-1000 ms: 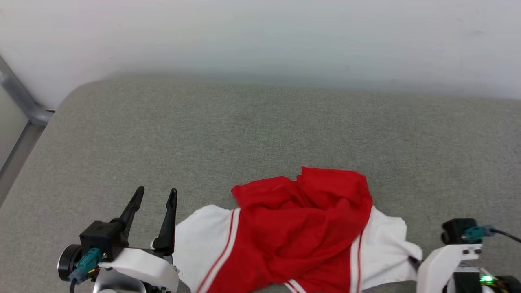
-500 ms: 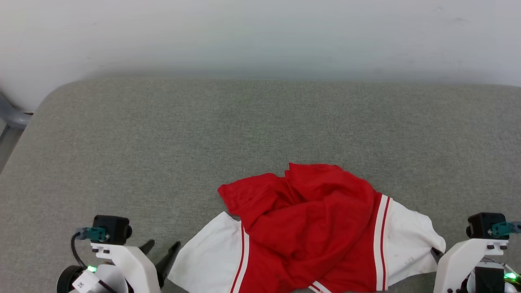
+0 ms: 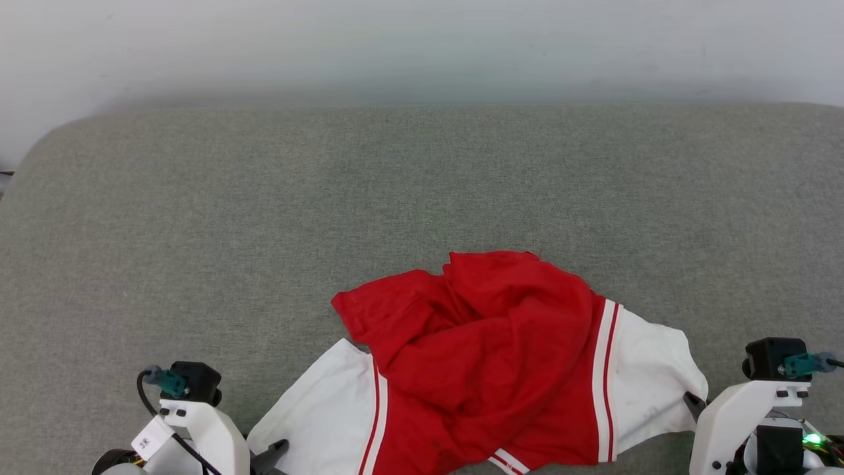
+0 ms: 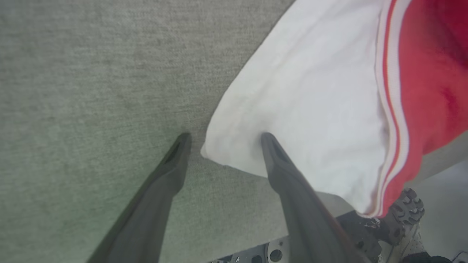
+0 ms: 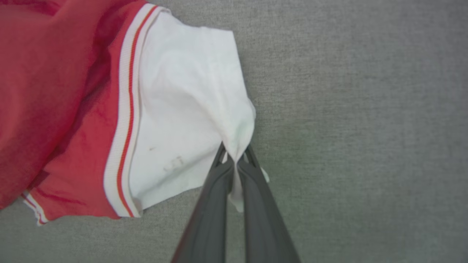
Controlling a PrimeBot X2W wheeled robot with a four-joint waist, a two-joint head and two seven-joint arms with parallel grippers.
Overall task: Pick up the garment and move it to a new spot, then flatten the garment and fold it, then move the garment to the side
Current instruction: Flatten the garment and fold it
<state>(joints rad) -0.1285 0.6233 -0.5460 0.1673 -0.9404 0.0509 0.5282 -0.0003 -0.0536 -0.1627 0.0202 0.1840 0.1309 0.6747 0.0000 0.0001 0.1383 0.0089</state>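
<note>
Right gripper (image 5: pixel 234 156) is pinching one white sleeve (image 5: pixel 190 109) of the garment (image 3: pixel 488 343), lying crumpled on the grey cushion (image 3: pixel 264 198), while the left gripper (image 4: pixel 223 138) is straddling, wide open, the other sleeve (image 4: pixel 310 102) at its corner, apparently needing to close before lifting.

A plain white wall (image 3: pixel 422 46) runs across the top of the head view, with only a few faint scuffs. Below it spreads a grey-green padded surface (image 3: pixel 198 218) with a fine woven texture (a cushion or mattress, by its look). Its far corner curves round at the upper left of the frame. A soft shadow (image 3: pixel 422 99) lies along the line where wall and fabric meet. The light is even and diffuse, without hard edges. At the lower right of the left wrist view the fabric ends, and a pale smooth floor (image 4: pixel 444 204) shows beyond its edge.
</note>
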